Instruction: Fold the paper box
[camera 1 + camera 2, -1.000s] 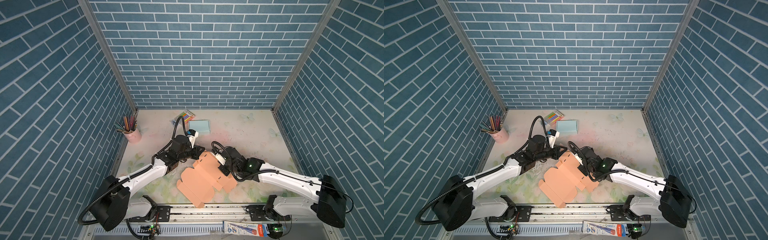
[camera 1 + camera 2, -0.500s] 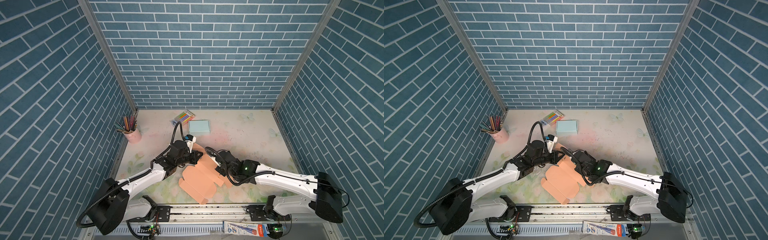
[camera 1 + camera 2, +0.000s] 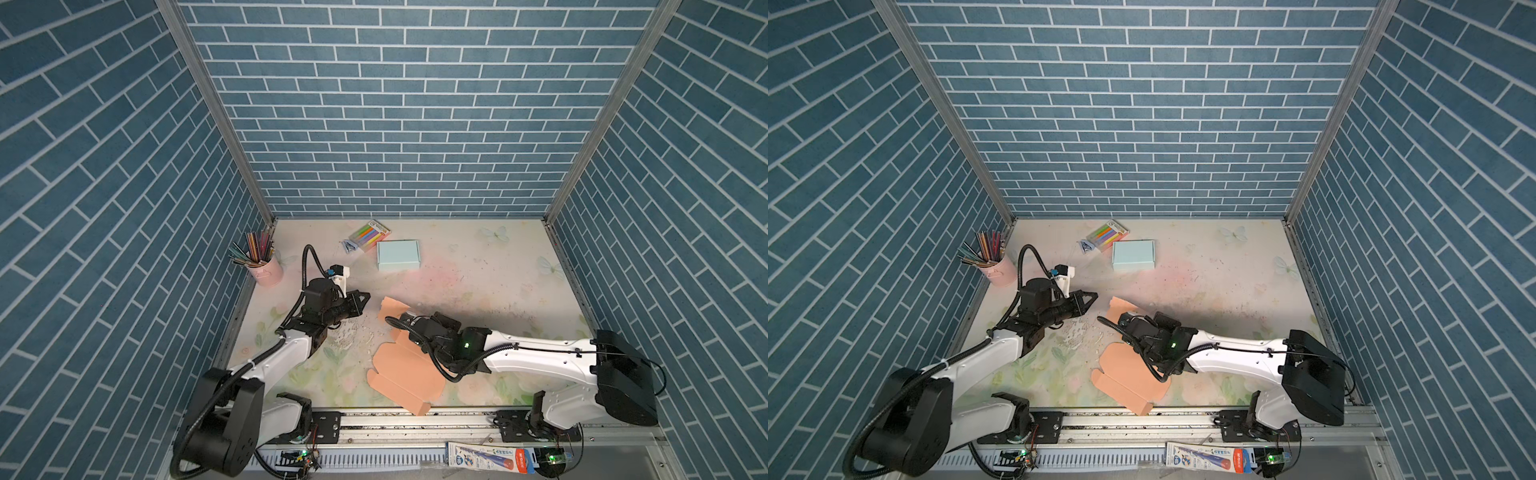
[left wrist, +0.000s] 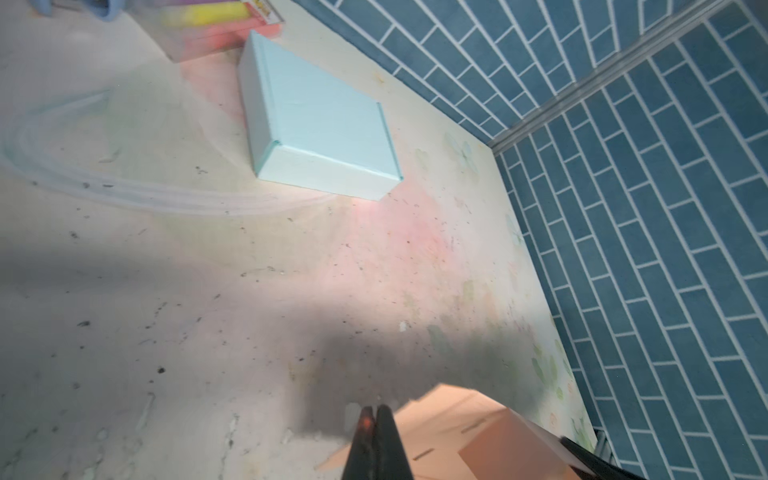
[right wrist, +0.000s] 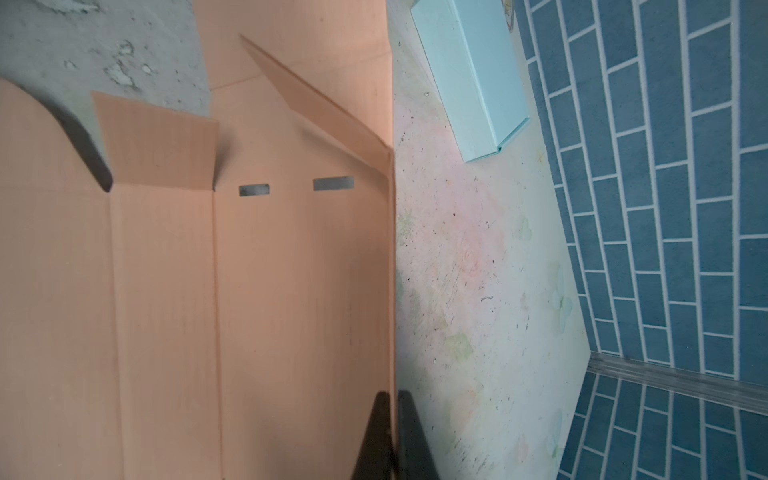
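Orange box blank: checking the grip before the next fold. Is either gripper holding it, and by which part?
The right gripper pinches the orange box blank by the edge of its raised side panel. The left gripper is shut on nothing.

Blue brick-pattern walls [image 3: 399,104] on three sides; pale floral tabletop [image 3: 478,270], scuffed.

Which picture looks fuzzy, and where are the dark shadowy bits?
Left wrist view: the marker pack is blurry, and a wide grey shadow crosses the table. Right wrist view: the orange paper box is sharp, with dark shadows beside its raised flaps. Both top views: sharp, evenly lit.
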`<state>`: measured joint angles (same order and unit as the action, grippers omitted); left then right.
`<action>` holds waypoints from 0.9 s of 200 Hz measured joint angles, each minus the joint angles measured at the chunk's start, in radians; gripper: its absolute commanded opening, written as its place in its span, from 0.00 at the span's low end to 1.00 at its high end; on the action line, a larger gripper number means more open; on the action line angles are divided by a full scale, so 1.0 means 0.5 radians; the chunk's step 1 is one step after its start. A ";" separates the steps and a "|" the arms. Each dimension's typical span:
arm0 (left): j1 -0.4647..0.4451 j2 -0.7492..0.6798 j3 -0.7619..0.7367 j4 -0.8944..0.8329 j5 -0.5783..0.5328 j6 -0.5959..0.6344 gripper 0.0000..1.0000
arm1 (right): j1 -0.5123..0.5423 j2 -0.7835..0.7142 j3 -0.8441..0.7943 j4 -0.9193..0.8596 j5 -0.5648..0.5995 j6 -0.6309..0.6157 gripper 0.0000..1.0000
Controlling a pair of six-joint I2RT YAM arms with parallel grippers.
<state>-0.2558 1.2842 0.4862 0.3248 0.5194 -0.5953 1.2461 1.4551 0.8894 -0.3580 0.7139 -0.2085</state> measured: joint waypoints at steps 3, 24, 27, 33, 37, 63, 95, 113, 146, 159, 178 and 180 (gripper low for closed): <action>0.007 0.042 0.010 0.007 0.004 0.002 0.03 | 0.003 0.001 0.000 0.003 0.007 -0.008 0.00; 0.021 0.323 0.102 0.065 0.056 0.003 0.04 | 0.019 0.002 0.000 0.022 0.066 -0.076 0.00; 0.021 0.360 0.118 0.072 0.063 0.002 0.04 | 0.021 0.002 0.000 0.025 0.072 -0.085 0.00; 0.021 0.435 0.154 0.095 0.087 0.002 0.05 | 0.021 0.002 -0.001 0.037 0.082 -0.111 0.00; 0.021 0.475 0.175 0.109 0.098 0.004 0.05 | 0.024 0.002 -0.001 0.045 0.085 -0.124 0.00; 0.001 0.656 0.275 0.209 0.171 0.004 0.06 | 0.031 0.002 -0.006 0.106 0.098 -0.226 0.00; -0.095 0.671 0.274 0.285 0.240 0.010 0.07 | 0.033 0.002 -0.047 0.205 0.099 -0.362 0.00; -0.149 0.655 0.246 0.326 0.272 0.009 0.07 | 0.033 0.003 -0.079 0.250 0.101 -0.430 0.00; -0.214 0.522 0.098 0.334 0.283 0.004 0.08 | 0.032 0.015 -0.106 0.327 0.107 -0.526 0.00; -0.241 0.455 0.042 0.332 0.280 -0.001 0.08 | 0.026 0.025 -0.106 0.352 0.111 -0.546 0.00; -0.292 0.355 -0.027 0.333 0.270 -0.011 0.09 | 0.018 0.043 -0.106 0.378 0.117 -0.576 0.00; -0.298 0.341 -0.037 0.333 0.269 -0.015 0.09 | 0.018 0.046 -0.106 0.380 0.117 -0.577 0.00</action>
<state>-0.4049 1.4548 0.4679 0.4911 0.6540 -0.6029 1.2552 1.4780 0.8364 -0.1680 0.7723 -0.4969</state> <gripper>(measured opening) 0.081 0.049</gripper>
